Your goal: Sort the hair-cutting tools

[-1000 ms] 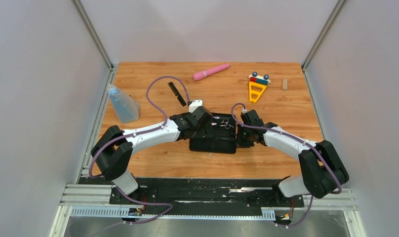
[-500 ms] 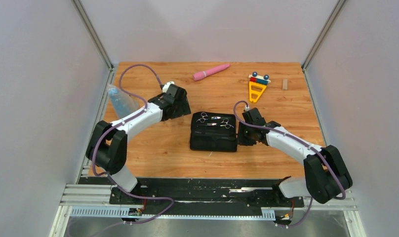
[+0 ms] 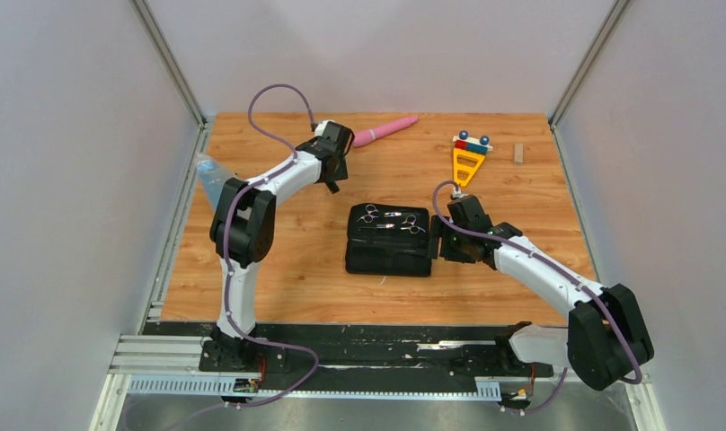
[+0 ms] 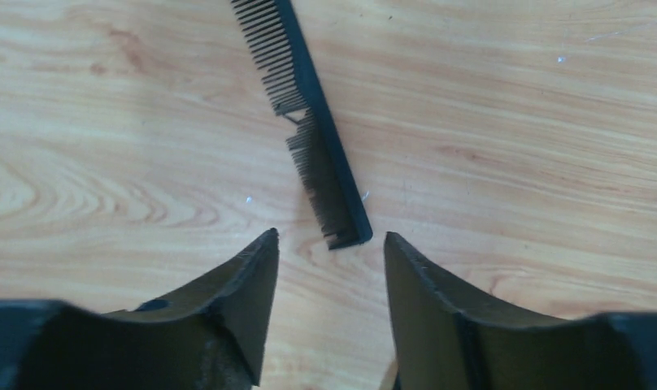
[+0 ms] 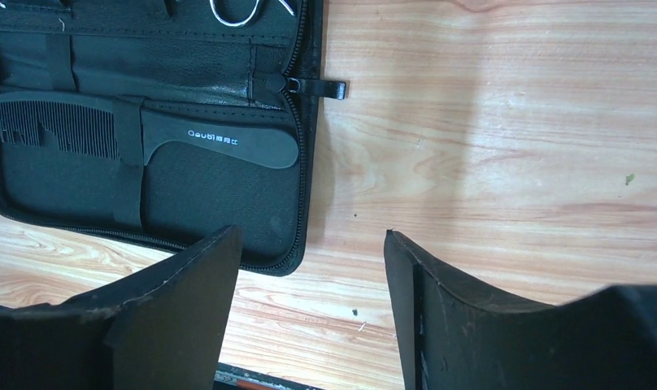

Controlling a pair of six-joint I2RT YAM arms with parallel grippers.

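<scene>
A slim black comb (image 4: 309, 122) lies loose on the wooden table (image 3: 278, 269). Its near end sits just past the tips of my open left gripper (image 4: 328, 244), at the back left of the table (image 3: 331, 178); nothing is between the jaws. The open black zip case (image 3: 386, 256) lies mid-table. Two silver scissors (image 3: 368, 214) (image 3: 413, 223) rest on its far half. A handled black comb (image 5: 187, 142) is tucked under a strap inside it. My right gripper (image 5: 309, 244) is open and empty over bare wood by the case's right edge (image 3: 438, 244).
A pink wand (image 3: 384, 130) lies at the back, just right of the left gripper. A yellow toy (image 3: 468, 160) and a small wooden block (image 3: 518, 153) sit at the back right. A clear blue bottle (image 3: 217, 184) stands by the left wall.
The left arm left one pair of scissors on the case and swung back-left over the loose comb, its jaws narrowing. The right gripper opened and drew slightly away from the case.
</scene>
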